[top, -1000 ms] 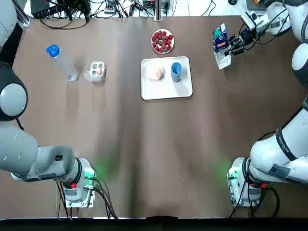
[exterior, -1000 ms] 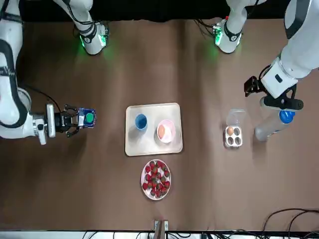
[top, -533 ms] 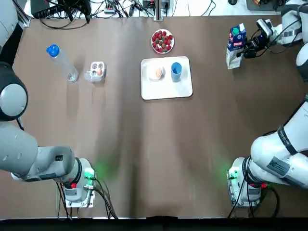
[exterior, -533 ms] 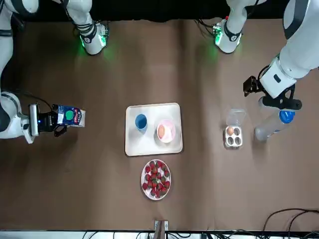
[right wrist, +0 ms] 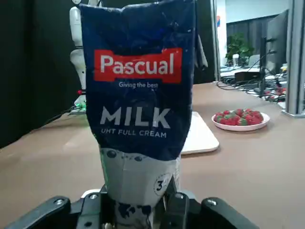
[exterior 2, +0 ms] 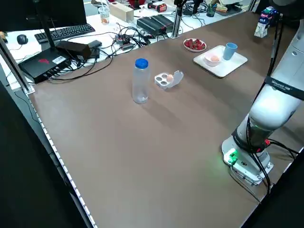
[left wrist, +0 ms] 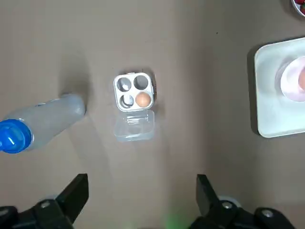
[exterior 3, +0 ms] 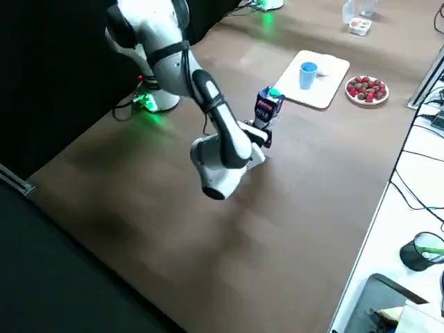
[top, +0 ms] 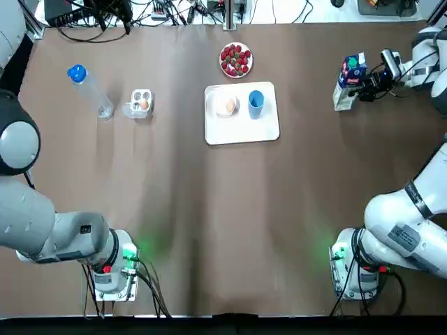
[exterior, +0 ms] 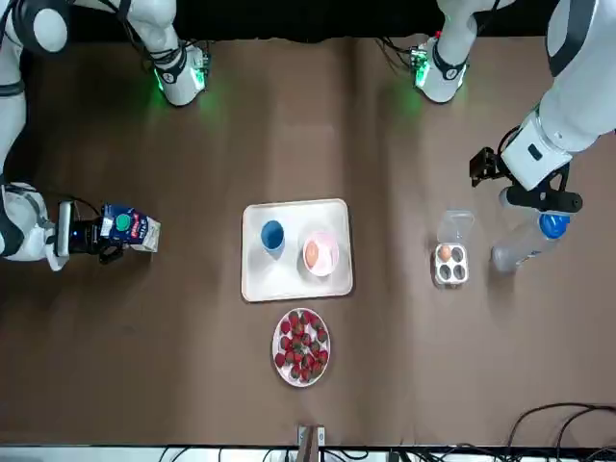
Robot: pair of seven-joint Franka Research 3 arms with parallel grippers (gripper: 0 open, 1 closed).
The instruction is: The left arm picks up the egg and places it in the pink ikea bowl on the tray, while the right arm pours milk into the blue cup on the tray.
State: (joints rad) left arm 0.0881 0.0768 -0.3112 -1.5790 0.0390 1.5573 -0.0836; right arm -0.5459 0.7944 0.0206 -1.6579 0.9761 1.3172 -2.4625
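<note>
Brown tabletop (top: 209, 209) fills the scene, with cables (top: 105, 21) tangled along its far edge. Near the far middle lies a white tray (top: 265, 129). On it the pink bowl (top: 221, 109) holds an egg (top: 230, 105), and the blue cup (top: 255, 102) stands upright just beside the bowl, on the robot's right of it. A plate of strawberries (top: 236, 60) sits just beyond the tray.

Well off to the robot's left, a small clear egg carton (top: 140, 104) lies open, with a second egg (top: 144, 104) in one of its four hollows. A water bottle (top: 98, 101) with a blue cap stands near it.

The left gripper (left wrist: 140, 180) hangs above that carton and the bottle, its fingers spread wide and holding nothing. The right gripper (exterior: 106, 241) is well to the right of the tray. It is clamped around the lower part of the milk carton (top: 347, 80) — blue and white, labelled Pascual, with a green cap on top. The milk carton is close to upright; whether its base touches the tabletop cannot be told.
</note>
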